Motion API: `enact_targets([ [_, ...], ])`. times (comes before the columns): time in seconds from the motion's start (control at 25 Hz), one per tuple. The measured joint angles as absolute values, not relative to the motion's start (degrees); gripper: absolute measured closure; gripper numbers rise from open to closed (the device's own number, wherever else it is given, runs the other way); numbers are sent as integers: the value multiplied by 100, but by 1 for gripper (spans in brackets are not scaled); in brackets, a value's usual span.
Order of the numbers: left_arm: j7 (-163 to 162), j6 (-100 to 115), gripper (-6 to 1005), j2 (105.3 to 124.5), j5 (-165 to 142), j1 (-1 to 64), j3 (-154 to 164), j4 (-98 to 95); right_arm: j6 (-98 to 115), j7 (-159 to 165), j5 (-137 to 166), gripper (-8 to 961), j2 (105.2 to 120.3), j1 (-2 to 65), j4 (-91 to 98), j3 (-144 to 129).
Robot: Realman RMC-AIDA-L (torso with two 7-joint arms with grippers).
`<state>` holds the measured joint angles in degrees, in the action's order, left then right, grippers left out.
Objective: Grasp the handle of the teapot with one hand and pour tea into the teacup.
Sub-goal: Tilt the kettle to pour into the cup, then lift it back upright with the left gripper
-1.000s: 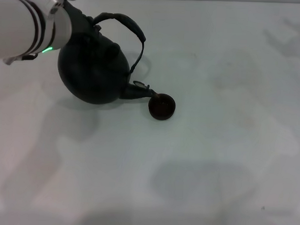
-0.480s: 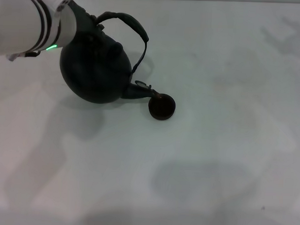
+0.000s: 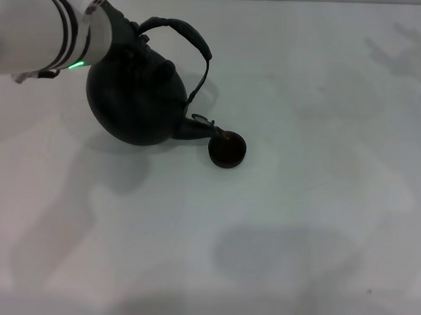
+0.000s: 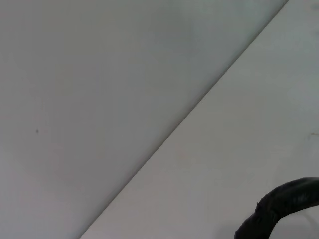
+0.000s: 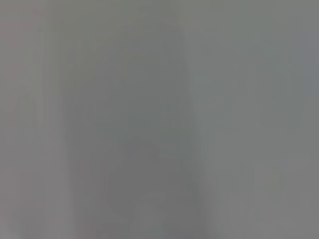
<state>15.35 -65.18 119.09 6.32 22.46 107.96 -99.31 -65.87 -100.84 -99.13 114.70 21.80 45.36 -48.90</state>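
The round matte black teapot is tipped to the right at the upper left of the head view. Its short spout reaches the rim of the small dark teacup. The dark arched handle loops over the pot's top, and my left gripper is shut on its left end, with the white forearm coming in from the top left corner. A piece of the handle shows in the left wrist view. My right gripper is out of view.
The white table spreads to the right and toward the front, bearing only soft shadows. Its far edge runs diagonally through the left wrist view. The right wrist view holds only a plain grey surface.
My left arm and the teapot have shifted slightly to the right. The spout has come closer over the teacup, which has stayed in place.
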Motion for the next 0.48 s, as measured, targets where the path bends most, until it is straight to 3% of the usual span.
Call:
enact_targets([
  [0.48, 1538, -6680, 864, 11906, 540, 2325, 10859, -9912, -6564, -10098, -9914, 111, 11470, 2221, 4496, -4894],
])
